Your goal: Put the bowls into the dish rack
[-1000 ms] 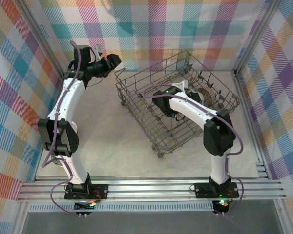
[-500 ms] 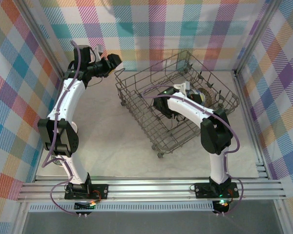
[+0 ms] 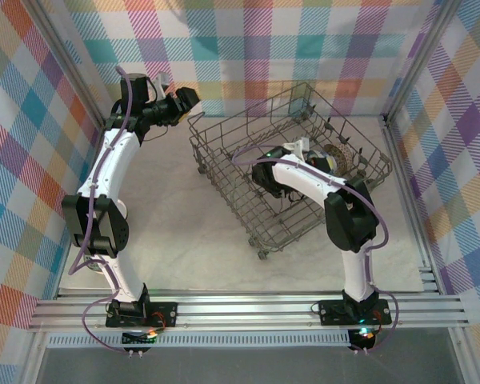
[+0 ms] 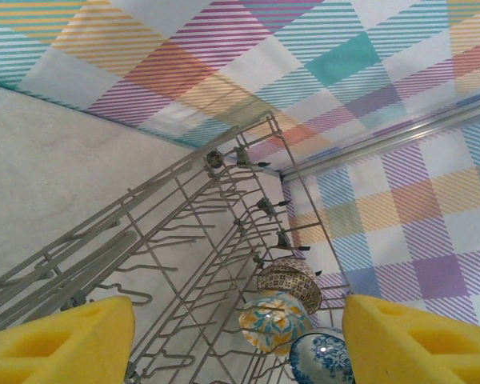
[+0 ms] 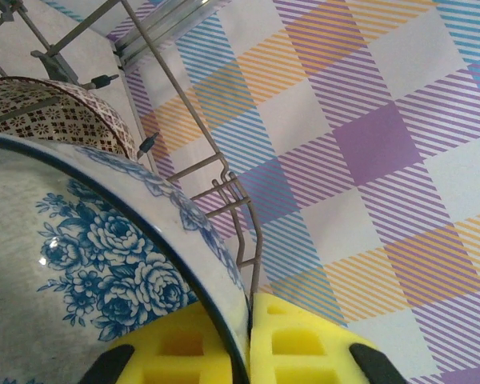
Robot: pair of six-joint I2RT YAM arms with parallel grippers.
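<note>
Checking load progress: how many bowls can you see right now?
3, lined up along one side of the dish rack: brown-patterned bowl, floral bowl next, blue-and-white bowl lowest in the left wrist view. More may be hidden behind the right arm.

Pale grey counter [image 3: 184,232]. Wire dish rack [image 3: 224,188] stands directly on it, right of centre, skewed, on small wheels [image 3: 262,254].

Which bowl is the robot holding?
The white bowl with blue roses: the right gripper pinches its rim. The brown-patterned bowl sits free in the dish rack.
</note>
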